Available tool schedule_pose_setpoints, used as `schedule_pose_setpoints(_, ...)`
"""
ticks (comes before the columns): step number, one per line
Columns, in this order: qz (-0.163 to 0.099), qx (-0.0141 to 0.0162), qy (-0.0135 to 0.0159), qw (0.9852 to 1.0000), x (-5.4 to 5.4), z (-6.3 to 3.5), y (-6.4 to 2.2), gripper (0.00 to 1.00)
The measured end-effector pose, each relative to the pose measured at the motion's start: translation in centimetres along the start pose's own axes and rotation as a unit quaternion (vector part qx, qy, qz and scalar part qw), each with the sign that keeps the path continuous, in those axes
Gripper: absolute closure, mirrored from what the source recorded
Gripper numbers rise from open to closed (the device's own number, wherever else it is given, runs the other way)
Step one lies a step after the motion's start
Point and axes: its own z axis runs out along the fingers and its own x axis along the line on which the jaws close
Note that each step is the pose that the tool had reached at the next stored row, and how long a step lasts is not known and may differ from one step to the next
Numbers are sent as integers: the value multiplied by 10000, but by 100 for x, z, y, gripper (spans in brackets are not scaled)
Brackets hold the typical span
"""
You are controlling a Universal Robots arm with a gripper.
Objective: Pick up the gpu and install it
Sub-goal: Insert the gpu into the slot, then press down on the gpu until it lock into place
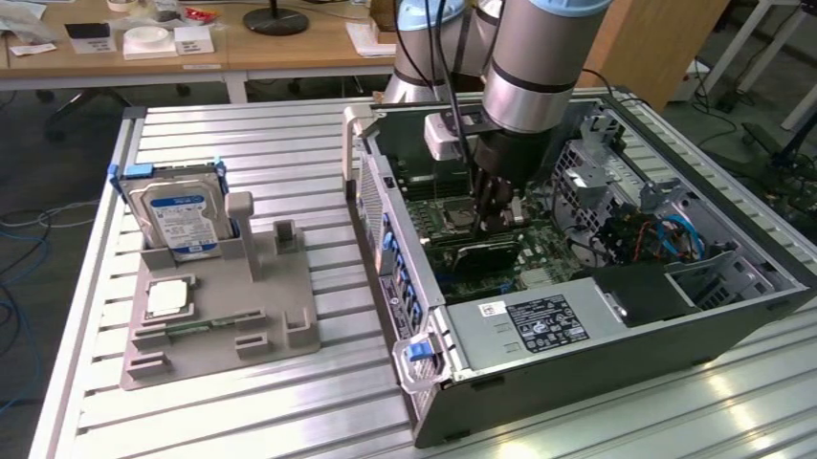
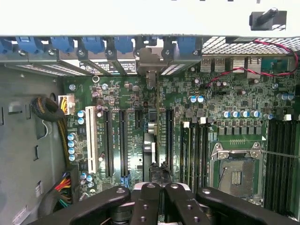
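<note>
A: Where's the gpu (image 1: 485, 256)?

B: Inside the open PC case (image 1: 715, 330), standing on edge over the motherboard (image 1: 441, 212), just past the power supply (image 1: 537, 323). Only a black slab shows in the exterior view; the fan face can't be made out.

A: Gripper (image 2: 158, 187)?

B: Clenched on the gpu's top edge. Wrist view has the fingers (image 2: 146, 202) pressed together, with the card seen edge-on as a thin strip (image 2: 151, 140) running to the rear slot bracket (image 2: 149, 61).

A: Seated?

B: Can't tell. The slot contact is hidden under the card and fingers.

A: Anything else?

B: The arm (image 1: 542, 57) blocks part of the case interior. Empty CPU socket (image 2: 236, 176) is beside the card. Outside the case, the grey fixture (image 1: 217, 306) holds the hard drive (image 1: 179, 215) upright and the CPU chip (image 1: 166, 298) flat.
</note>
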Motion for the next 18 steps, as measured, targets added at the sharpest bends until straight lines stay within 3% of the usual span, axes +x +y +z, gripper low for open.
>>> schedule_pose_setpoints(12,2,-3,0,10000,0,0,-1,89)
schedule_pose_setpoints(14,2,-42,1,10000,0,0,-4,89)
schedule_pose_setpoints(15,5,-100,3,10000,0,1,-4,89)
schedule_pose_setpoints(16,7,-133,5,9999,0,2,-2,89)
schedule_pose_setpoints(18,8,-147,6,9999,1,7,7,89)
